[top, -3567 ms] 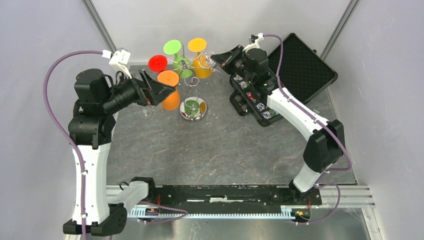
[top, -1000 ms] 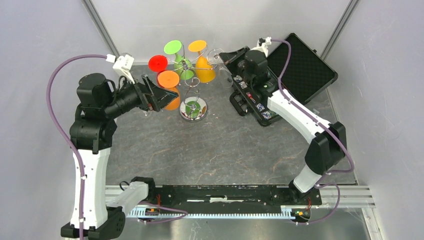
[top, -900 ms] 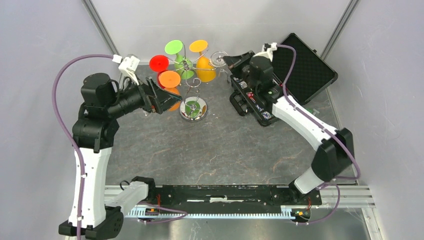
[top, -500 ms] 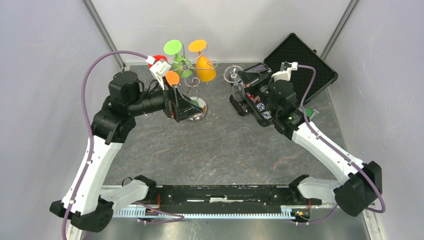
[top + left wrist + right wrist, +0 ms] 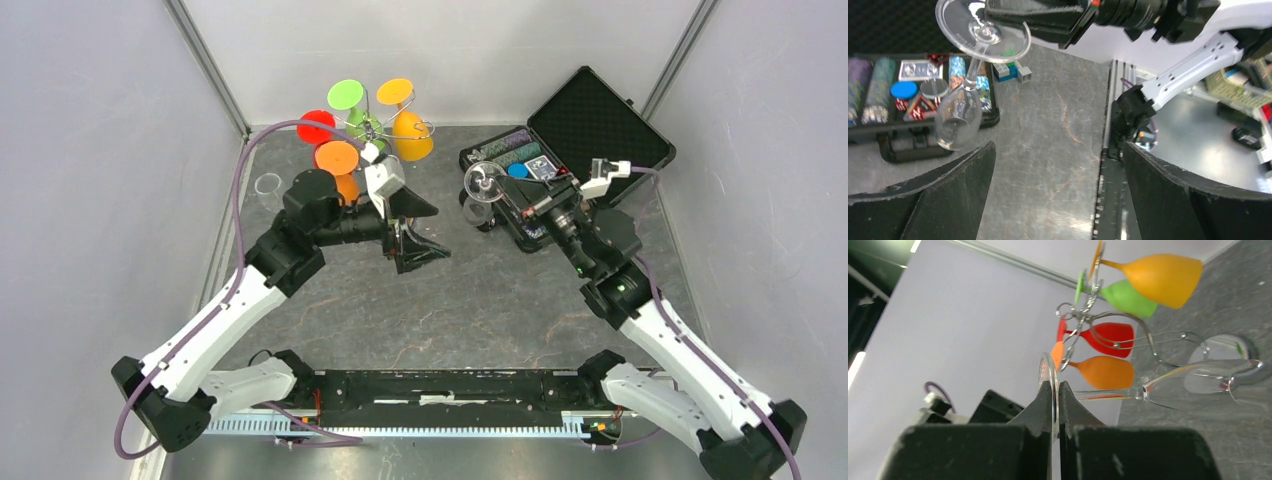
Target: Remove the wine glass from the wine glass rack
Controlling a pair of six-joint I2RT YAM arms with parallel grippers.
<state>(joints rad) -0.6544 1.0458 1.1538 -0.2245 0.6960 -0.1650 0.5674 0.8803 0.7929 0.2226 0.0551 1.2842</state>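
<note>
Grey stone-patterned table, pale walls around it. Black poker-chip case, lid open, far right. Wine glass rack, chrome wire, far centre; four coloured glasses hang from its arms: two orange, one green, one red. My left gripper: jaws spread wide, holding nothing, pointed towards the case. My right gripper: clamped on the foot of the clear wine glass, which is off the rack, in the air just beside the case.

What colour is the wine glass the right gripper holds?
The wine glass is clear, colourless; left wrist view.
</note>
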